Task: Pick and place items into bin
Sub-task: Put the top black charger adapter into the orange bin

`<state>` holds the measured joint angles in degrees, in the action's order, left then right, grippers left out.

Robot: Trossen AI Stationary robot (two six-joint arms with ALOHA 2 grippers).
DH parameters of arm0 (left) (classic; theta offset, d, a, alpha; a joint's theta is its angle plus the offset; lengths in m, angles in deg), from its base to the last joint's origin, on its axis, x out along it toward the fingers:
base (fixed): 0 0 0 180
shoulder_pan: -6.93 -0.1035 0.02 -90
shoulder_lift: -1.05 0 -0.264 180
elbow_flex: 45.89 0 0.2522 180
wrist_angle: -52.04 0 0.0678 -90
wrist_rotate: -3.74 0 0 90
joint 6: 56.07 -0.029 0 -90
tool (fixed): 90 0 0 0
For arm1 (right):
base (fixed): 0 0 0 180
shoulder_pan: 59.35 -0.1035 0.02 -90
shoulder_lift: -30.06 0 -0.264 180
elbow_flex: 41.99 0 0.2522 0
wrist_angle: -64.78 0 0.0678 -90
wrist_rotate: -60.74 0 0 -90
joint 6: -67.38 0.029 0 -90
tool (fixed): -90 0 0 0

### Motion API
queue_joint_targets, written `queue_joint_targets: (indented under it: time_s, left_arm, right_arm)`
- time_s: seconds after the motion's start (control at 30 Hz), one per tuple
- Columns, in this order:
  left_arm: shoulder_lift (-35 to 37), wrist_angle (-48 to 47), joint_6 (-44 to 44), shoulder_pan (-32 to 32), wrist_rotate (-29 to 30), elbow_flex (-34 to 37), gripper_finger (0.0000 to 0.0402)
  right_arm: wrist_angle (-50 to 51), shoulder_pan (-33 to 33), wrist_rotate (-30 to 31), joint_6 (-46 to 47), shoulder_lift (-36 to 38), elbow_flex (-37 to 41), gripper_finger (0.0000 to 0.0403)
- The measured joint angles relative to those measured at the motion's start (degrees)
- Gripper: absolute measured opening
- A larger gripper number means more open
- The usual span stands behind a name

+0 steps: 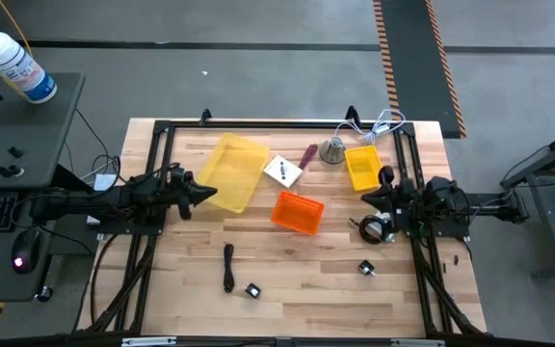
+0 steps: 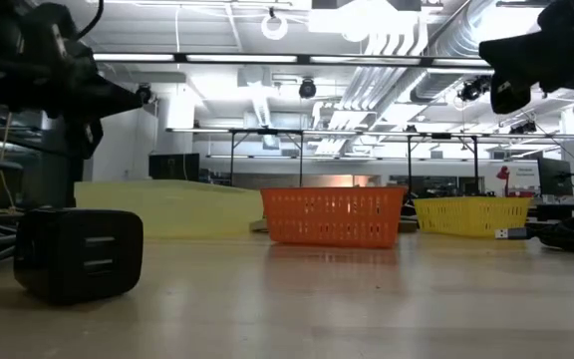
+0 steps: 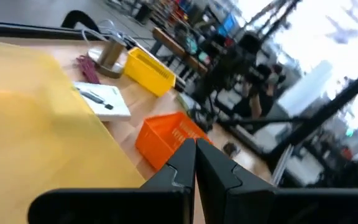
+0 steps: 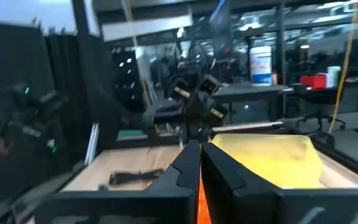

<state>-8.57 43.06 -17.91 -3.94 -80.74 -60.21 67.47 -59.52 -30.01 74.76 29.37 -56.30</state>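
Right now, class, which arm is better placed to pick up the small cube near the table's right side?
The right, probably. The right gripper, shut, hangs high over the table on that cube's side; the left gripper, also shut, sits across the table by the large yellow bin.

The high camera looked straight down on the whole wooden table (image 1: 297, 280), from well above, with the left gripper (image 1: 203, 193) at one side and the right gripper (image 1: 378, 200) at the other. The low camera sat at table-top height, very near a black cube (image 2: 78, 253), facing level across the boards into the room. Each wrist camera looked forward past its own closed fingers (the left gripper (image 3: 194, 163), the right gripper (image 4: 196, 163)), toward the opposite arm. All four views shared the orange bin (image 1: 298, 212), which lay between the two grippers.
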Motion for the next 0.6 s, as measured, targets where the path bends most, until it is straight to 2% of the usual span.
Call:
queue_joint_targets:
  time_s: [0.13,0.3,0.43,0.6]
  left_arm:
    - [-0.9,2.9,2.5,0.0,2.1,-1.4,0.0001]
    - [-5.9,0.3,-0.8,0.0,2.7,-10.1,0.0000]
    - [-14.6,-7.8,-5.7,0.0,2.3,-20.6,0.0000]
    - [-28.7,-19.3,-13.6,0.0,-1.1,-34.6,0.0000]
  right_arm:
    - [-1.7,0.0,3.6,0.2,0.0,0.0,0.0007]
    - [-1.2,0.2,3.6,0.1,-0.8,-0.5,0.0007]
    - [-0.4,0.2,-0.3,0.3,-4.1,-4.0,0.0007]
    - [6.6,0.2,-2.5,0.2,-12.7,-12.8,0.0007]
